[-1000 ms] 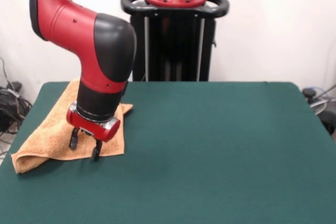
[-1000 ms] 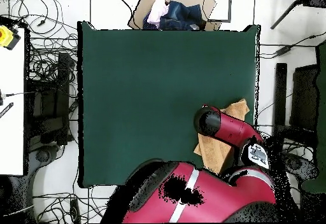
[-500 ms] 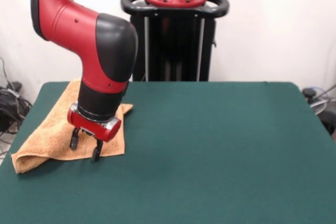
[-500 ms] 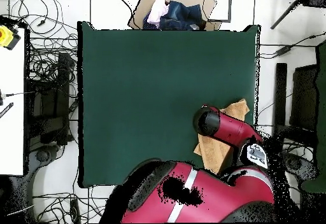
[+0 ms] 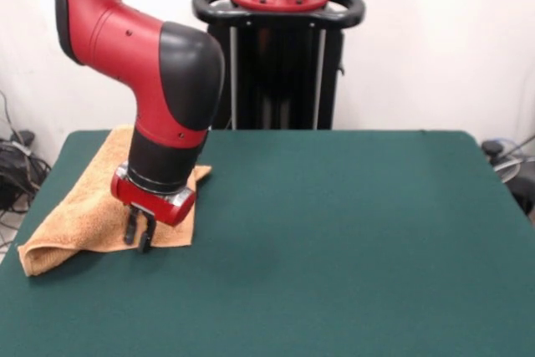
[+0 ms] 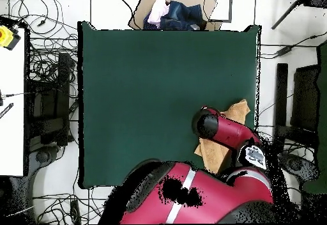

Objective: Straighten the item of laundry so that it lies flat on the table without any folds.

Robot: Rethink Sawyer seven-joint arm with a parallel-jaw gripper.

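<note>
towels: 1 (image 5: 88, 206) (image 6: 237, 112)
surfaces: 1 (image 5: 334, 240) (image 6: 153, 94)
robot arms: 1 (image 5: 167, 81) (image 6: 220, 130)
grippers: 1 (image 5: 139, 236)
cardboard boxes: 1 (image 6: 182, 8)

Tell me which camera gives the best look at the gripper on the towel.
The front view. There the gripper shows below the red wrist, its fingers drawn close together at the near edge of the folded towel. In the overhead view the arm hides the gripper completely; only parts of the towel show beside it.

towel (image 5: 84, 206) on table (image 5: 334, 240) at left edge, front view; gripper (image 5: 139, 237) on towel's front edge.
</note>
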